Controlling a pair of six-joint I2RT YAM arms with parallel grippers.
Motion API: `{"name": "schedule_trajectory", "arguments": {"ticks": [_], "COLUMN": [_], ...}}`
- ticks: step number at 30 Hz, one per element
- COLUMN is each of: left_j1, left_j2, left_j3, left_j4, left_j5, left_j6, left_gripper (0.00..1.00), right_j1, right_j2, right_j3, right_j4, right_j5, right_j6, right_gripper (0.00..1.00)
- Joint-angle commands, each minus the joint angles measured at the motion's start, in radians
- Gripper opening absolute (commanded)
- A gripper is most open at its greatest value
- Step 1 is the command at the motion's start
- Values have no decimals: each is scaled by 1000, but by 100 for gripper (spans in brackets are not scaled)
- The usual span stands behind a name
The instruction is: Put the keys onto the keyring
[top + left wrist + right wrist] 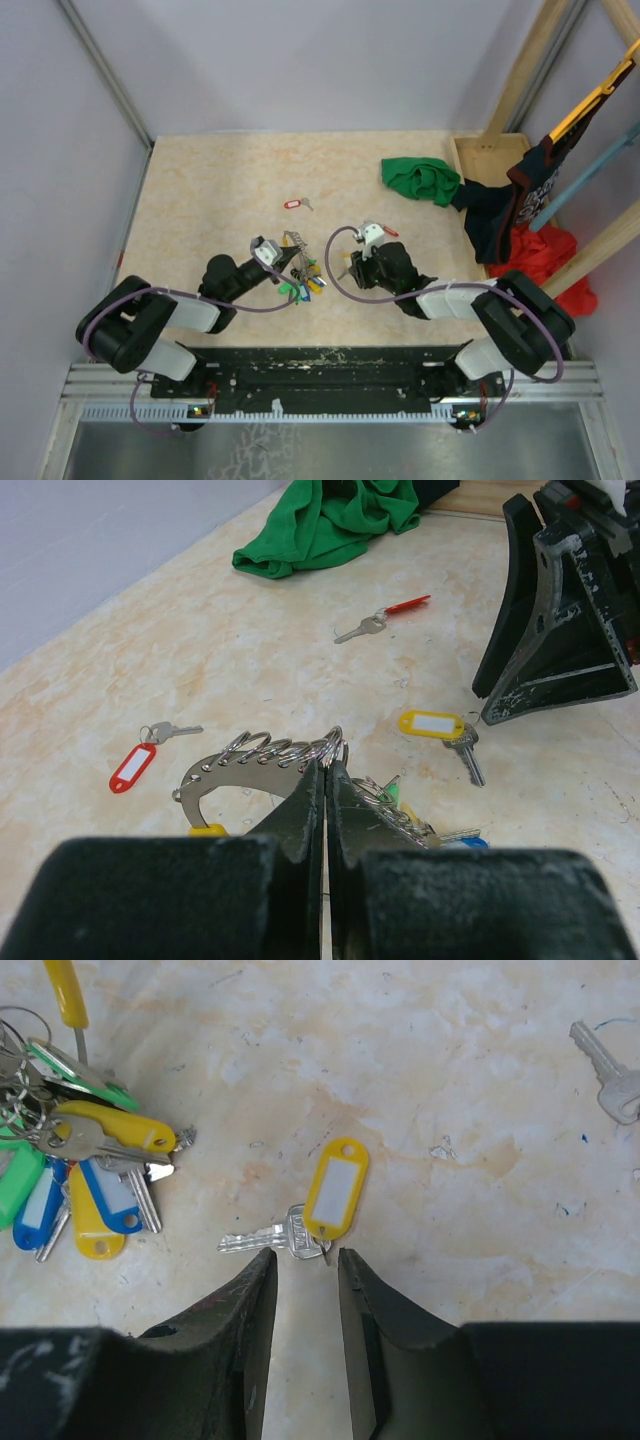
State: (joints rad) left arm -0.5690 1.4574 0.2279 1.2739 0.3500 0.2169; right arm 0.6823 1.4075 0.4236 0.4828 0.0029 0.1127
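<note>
Keyring [250, 752] was noted apparently pinched at its rim by the closed left gripper [325, 772], while the yellow-tagged key [262, 1242] lay flat on the table [450, 1080] at the tips of the slightly parted right gripper [305, 1257]; a slip was judged likely, the key being thin and flush.

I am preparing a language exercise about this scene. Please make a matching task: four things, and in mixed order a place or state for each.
Things:
1 keyring
2 yellow-tagged key
3 red-tagged key
4 green cloth

Places or states:
A alone on the table, just beyond the keyring
B pinched by the shut left gripper
C just before the open right gripper
D beside the wooden tray

Pairs: 1-B, 2-C, 3-A, 4-D
</note>
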Motion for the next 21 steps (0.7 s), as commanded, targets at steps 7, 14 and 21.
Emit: {"name": "schedule_trajectory", "arguments": {"ticks": [7, 14, 21], "left_j1": [4, 4, 4], "left_j2": [-21, -22, -20], "left_j3": [14, 14, 15], "left_j4": [32, 33, 33], "left_j5": [12, 14, 15], "left_j6": [-1, 0, 1], "left_gripper": [0, 0, 0], "right_j1": [-4, -6, -7], "right_j2": [78, 120, 143], "right_j3": [-1, 27, 38], "right_j4": [141, 131, 130], "right_j5": [34, 14, 15], "right_j6": [-2, -6, -8], "right_gripper": [28, 26, 25]}}
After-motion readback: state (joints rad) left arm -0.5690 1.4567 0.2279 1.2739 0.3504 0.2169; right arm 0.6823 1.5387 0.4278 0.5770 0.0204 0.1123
